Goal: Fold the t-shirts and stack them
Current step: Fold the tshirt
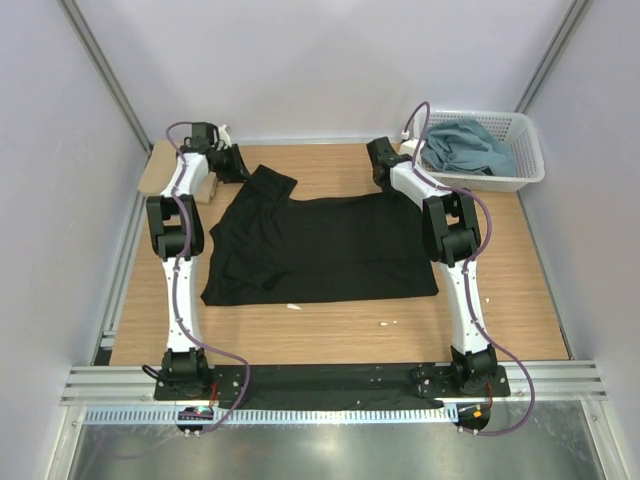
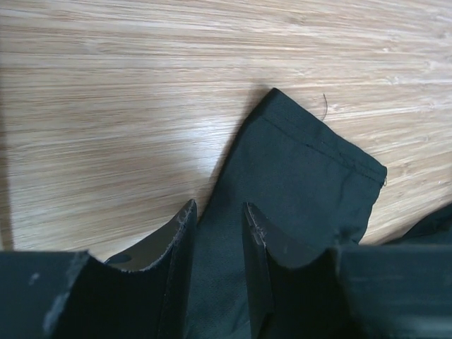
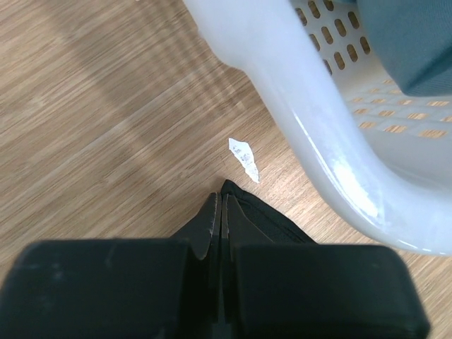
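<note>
Black t-shirt (image 1: pixel 320 250), flat and wide on wooden table (image 1: pixel 330 330)

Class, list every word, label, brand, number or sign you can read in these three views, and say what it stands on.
None readable in any view.
No print or label shows on the black t-shirt or white basket.
Small lit part at the left arm's base: too small to read.

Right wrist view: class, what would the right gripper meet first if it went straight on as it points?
Probably the wooden table just past the black t-shirt corner its jaws pinch; the white basket lies further, depth unclear.
</note>
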